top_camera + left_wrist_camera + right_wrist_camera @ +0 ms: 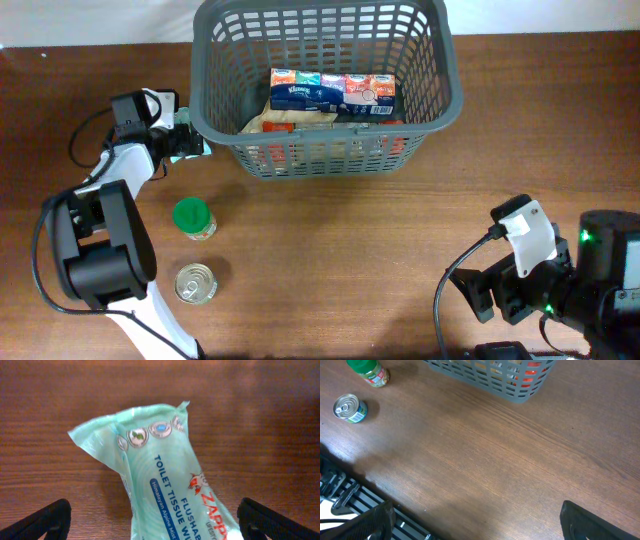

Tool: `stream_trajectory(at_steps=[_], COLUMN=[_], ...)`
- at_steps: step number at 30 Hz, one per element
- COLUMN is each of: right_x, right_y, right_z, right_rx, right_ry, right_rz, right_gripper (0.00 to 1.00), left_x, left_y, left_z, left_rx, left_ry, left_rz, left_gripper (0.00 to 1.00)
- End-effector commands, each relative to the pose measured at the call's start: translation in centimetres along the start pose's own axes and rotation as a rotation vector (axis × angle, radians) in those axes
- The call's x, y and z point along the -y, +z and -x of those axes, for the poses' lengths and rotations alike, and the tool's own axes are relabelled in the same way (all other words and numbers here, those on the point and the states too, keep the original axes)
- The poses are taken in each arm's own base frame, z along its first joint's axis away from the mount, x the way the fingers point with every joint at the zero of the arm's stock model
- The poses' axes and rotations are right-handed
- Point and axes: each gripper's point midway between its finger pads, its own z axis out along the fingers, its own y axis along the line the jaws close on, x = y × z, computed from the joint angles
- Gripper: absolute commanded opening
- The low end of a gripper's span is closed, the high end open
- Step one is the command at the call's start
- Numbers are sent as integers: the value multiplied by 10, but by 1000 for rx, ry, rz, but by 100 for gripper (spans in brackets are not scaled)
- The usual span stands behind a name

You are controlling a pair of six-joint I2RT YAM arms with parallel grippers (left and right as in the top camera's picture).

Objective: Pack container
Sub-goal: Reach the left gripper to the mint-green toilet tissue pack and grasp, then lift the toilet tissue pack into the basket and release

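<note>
The dark grey lattice basket (440,95) stands at the back middle of the table and holds a Kleenex tissue box (332,92) on top of other packs. Its corner shows in the right wrist view (495,380). My left gripper (185,142) is open just left of the basket, its fingers wide on either side of a pale green toilet tissue wipes pack (165,480) lying on the table; the fingers (155,522) do not touch it. My right gripper (477,522) is open and empty over bare table at the front right (510,290).
A green-lidded jar (193,218) and a tin can (196,284) stand on the left front of the table; both show in the right wrist view, the jar (369,370) and the can (350,408). A dark slatted table edge (350,505) lies near the right gripper.
</note>
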Motion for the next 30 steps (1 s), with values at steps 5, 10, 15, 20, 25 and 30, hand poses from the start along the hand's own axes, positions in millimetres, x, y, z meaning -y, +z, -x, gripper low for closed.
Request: stream_trajectory(at_steps=[5,10,15,20,25,30], right_x=[0,0,0,0,0,0], right_y=[0,0,0,0,0,0], right_z=[0,0,0,0,0,0], right_rx=[1,1,1,1,1,1], right_ry=[8,8,8,8,8,8], right_rz=[4,5,5,4,4,5], right_gripper=[99,99,99,99,99,99], left_x=[-1,-1,0,-1,-3,-9], left_y=[19,19,19,17,6,-18], left_z=[-15,-16,-16,-13,5,35], left_rx=[-36,-39,-38,-41,-23,36], left_ry=[-54,-54,-54,-56,-71,-64], left_rz=[-10,-10,-10,-10,-6,16], left_gripper=[100,72,56,45,31,27])
